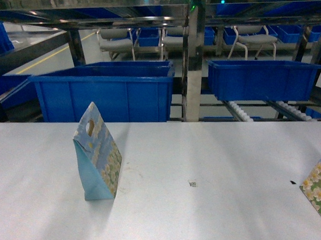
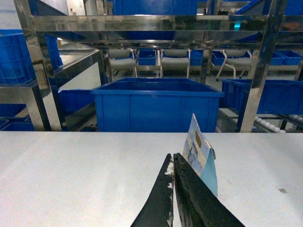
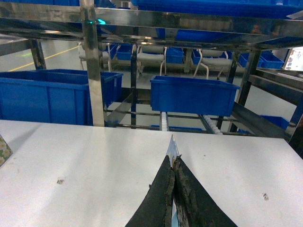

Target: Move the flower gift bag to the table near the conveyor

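A flower gift bag (image 1: pixel 97 154) stands upright at left centre of the head view on the white counter (image 1: pixel 214 149), well back from its far edge, where blue bins (image 1: pixel 104 93) and the roller conveyor (image 1: pixel 239 111) sit at upper right. The left claw (image 2: pixel 173 163) is pressed together with the bag just to its right, while the right claw (image 3: pixel 173 163) is clamped on a thin sheet-like edge (image 3: pixel 172 147) I cannot identify. A second floral bag (image 1: pixel 320 191) is cut off at lower right; no writing is legible.

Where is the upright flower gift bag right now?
In the head view, the flower gift bag stands upright left of centre on the table, in front of the large blue bin.
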Controlling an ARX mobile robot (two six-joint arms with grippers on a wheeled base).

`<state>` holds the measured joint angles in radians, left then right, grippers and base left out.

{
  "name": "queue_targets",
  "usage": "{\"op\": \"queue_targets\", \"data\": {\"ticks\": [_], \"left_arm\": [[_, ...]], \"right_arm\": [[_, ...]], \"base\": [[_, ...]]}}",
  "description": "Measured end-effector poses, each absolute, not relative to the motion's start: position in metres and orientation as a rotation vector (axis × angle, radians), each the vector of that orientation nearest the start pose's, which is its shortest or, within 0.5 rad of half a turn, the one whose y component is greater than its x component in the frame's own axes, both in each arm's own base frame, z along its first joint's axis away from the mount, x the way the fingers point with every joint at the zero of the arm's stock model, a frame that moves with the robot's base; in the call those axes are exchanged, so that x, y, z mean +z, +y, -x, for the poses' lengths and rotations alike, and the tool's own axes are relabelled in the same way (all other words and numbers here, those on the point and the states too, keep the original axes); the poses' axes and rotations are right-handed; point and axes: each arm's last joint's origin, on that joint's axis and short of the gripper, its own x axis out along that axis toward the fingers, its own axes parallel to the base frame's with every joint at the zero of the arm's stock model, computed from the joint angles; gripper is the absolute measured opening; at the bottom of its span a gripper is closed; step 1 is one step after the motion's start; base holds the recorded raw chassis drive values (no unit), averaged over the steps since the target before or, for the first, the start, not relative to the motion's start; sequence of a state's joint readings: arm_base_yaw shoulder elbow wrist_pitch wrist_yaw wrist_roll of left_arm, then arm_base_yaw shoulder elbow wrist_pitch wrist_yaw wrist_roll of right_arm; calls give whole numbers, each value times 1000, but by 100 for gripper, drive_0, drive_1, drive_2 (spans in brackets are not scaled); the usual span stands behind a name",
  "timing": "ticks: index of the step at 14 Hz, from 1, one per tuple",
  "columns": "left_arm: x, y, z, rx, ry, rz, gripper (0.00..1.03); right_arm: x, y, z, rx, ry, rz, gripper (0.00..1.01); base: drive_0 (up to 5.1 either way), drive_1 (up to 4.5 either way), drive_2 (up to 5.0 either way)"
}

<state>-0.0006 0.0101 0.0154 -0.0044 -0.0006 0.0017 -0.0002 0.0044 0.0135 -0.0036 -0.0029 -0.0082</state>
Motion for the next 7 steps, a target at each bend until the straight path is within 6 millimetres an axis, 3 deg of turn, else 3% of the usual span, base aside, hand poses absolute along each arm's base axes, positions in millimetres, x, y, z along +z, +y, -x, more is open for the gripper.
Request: {"op": "queue_targets", "data": {"ticks": [4, 7], "left_arm": [[168, 0, -97, 0, -1, 0, 2], [168, 0, -97, 0, -1, -1, 42]], "right_arm": [[167, 0, -97, 3, -6, 9, 3], [167, 0, -97, 3, -6, 8, 44]], "base": [[0, 0, 0], [0, 0, 0]]}}
